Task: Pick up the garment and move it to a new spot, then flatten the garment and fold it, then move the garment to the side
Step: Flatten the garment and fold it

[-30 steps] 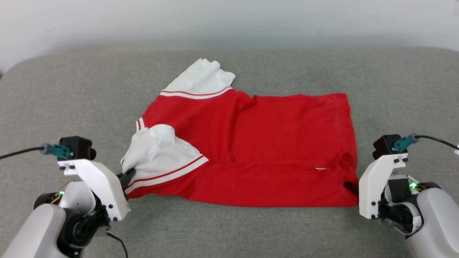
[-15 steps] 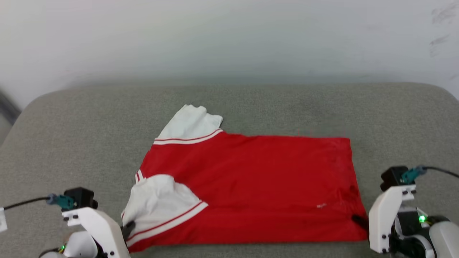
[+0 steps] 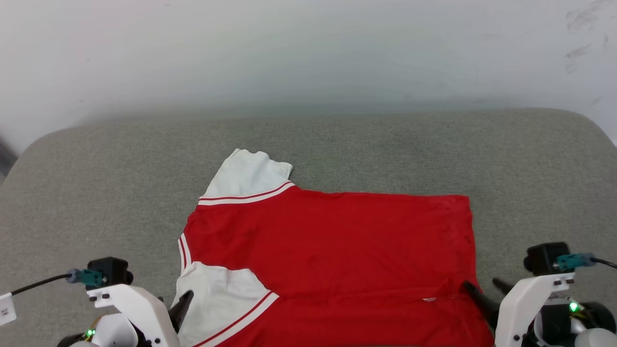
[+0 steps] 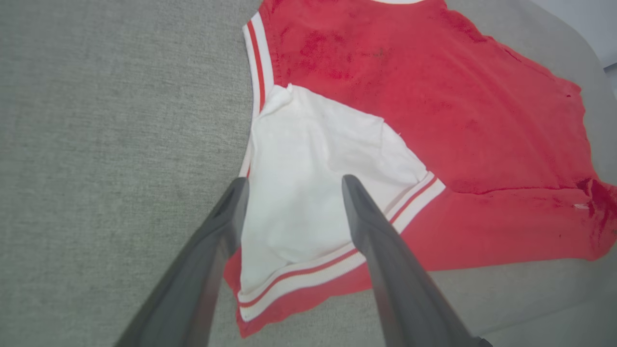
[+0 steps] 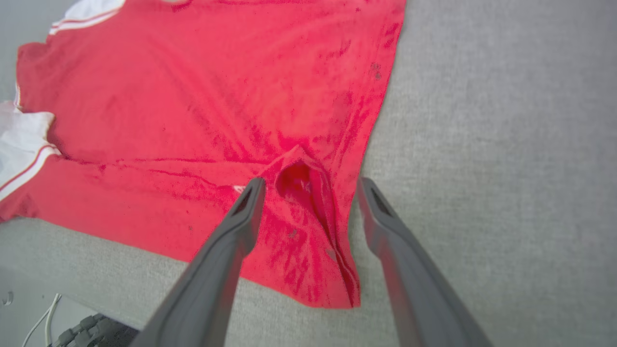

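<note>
The garment [image 3: 337, 241] lies spread on the grey cushioned surface, plain red side up, with its hem to the right. One white sleeve [image 3: 248, 176] points to the far side; the other [image 4: 318, 183] is folded over the red body near the front edge. My left gripper [image 4: 295, 182] is open just above that near sleeve, one finger [image 3: 185, 301] beside it. My right gripper [image 5: 312, 183] is open over a puckered fold at the garment's [image 5: 193, 96] near right corner, also seen in the head view [image 3: 482, 284]. Nothing is held.
The grey cushion [image 3: 385, 144] stretches well beyond the garment to the left, right and far side, up to a white wall [image 3: 308, 48]. Its front edge [image 4: 530, 313] runs just under the garment's near border, with cables and a wheel [image 5: 72, 332] below it.
Both grippers went from shut on the garment's near edge to open, letting it go. The head camera tilted up, so the whole picture shifted downward.
</note>
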You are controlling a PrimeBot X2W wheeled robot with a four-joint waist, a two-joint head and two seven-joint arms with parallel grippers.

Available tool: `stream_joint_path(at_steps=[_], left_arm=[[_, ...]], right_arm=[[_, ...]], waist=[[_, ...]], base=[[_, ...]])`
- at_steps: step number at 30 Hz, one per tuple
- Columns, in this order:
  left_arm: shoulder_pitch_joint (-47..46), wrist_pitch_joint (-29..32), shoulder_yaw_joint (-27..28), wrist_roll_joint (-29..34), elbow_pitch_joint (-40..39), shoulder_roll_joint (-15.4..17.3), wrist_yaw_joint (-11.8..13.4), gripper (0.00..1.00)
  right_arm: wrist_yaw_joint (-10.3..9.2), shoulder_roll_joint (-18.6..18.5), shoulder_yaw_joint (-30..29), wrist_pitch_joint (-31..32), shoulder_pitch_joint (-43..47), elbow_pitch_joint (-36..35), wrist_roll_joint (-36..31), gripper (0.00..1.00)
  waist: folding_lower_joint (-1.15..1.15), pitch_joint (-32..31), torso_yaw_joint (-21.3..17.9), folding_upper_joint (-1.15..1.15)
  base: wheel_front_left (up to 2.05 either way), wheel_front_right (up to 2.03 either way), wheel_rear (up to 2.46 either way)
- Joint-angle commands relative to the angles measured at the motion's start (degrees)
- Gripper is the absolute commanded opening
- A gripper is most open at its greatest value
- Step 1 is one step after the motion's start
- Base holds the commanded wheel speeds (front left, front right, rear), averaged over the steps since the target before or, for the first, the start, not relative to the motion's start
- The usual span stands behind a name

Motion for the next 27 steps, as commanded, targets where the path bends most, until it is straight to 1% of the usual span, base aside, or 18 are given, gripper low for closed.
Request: stream_joint_path(at_steps=[1, 3, 5, 9, 13, 17, 19, 22, 27], left_arm=[[-1.01, -1.02, 0.30, 0.64, -0.48, 0.18, 0.20, 1.00], [-2.01, -2.91, 0.60, 2.28, -1.60, 0.40, 0.81, 1.00], [-2.80, -4.47, 0.70, 3.50, -2.56, 0.34, 1.37, 1.00], [-6.05, -7.33, 1.26, 6.14, -3.86, 0.55, 2.27, 1.00], [-12.49, -8.83, 2.17, 7.96, -3.45, 1.09, 1.93, 1.00], [-20.76, -7.80, 2.70, 9.10, -2.43, 2.06, 1.59, 1.00], [-25.17, -7.05, 2.85, 9.60, -1.25, 2.73, 0.99, 1.00], [-31.48, -5.00, 2.28, 9.48, 1.52, 3.32, -0.73, 1.00], [-41.55, 1.98, 0.89, 8.52, 7.49, 5.46, -4.36, 1.00]], right_arm=[[-0.02, -0.33, -0.10, -2.77, 0.54, -1.27, -0.61, 1.00], [-0.02, -0.50, -0.54, -7.34, 0.60, -2.89, -2.08, 1.00], [-0.02, 0.25, -1.50, -11.52, 0.25, -4.40, -3.18, 1.00], [-0.02, 1.19, -2.78, -17.59, -1.56, -6.98, -6.55, 1.00], [-0.02, 2.62, -3.57, -21.70, -4.31, -10.35, -8.77, 1.00], [-0.02, 3.94, -3.66, -23.67, -8.57, -14.03, -10.36, 1.00], [-0.02, 4.49, -3.78, -24.27, -10.68, -15.53, -11.00, 1.00], [-0.02, 5.57, -4.10, -24.92, -13.02, -17.02, -11.63, 1.00], [-0.02, 7.41, -3.93, -25.97, -15.01, -18.55, -12.01, 1.00]], waist=[[0.00, -0.37, -0.54, 0.00], [0.00, -0.61, -1.15, 0.00], [0.00, -0.64, -1.89, 0.00], [0.00, 0.72, -3.52, 0.00], [0.00, 5.30, -5.06, 0.00], [0.00, 12.09, -6.91, 0.00], [0.00, 15.11, -7.84, 0.00], [0.00, 18.33, -9.10, 0.00], [0.00, 21.87, -11.75, 0.00]], base=[[0.00, 0.00, 0.00], [0.00, 0.00, 0.00], [0.00, 0.00, 0.00], [0.00, 0.00, 0.00], [0.00, 0.00, 0.00], [0.00, 0.00, 0.00], [0.00, 0.00, 0.00], [0.00, 0.00, 0.00], [0.00, 0.00, 0.00]])
